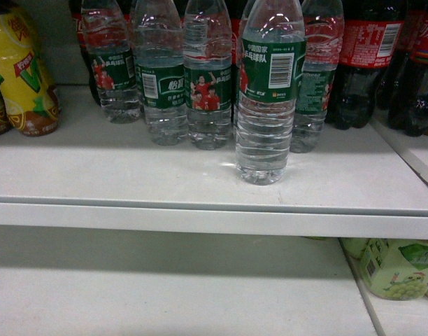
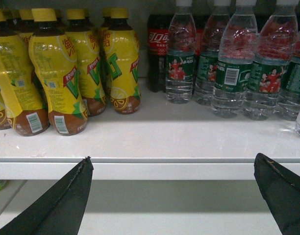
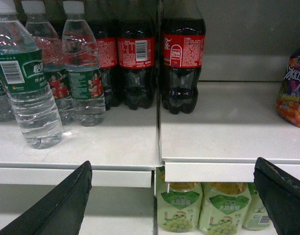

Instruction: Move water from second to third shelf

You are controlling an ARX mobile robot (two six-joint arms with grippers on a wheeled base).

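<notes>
Standing upright center frame, water bottle (image 1: pixel 271 91) sits ahead of its row on the white shelf (image 1: pixel 200 189); left gripper (image 2: pixel 172 183) and right gripper (image 3: pixel 172 188) both spread, holding nothing.

On the front water bottle (image 1: pixel 271 91), at twelve o'clock from me, I read a green label: white Chinese text, too blurred to spell out, and a barcode. At two o'clock, cola bottles (image 3: pixel 183 58) wear red labels with white script, one carrying a barcode. At ten o'clock, yellow bottles (image 2: pixel 59 73) show a big green V. Below, pale green bottles (image 3: pixel 178 208) bear unreadable Chinese characters.
</notes>
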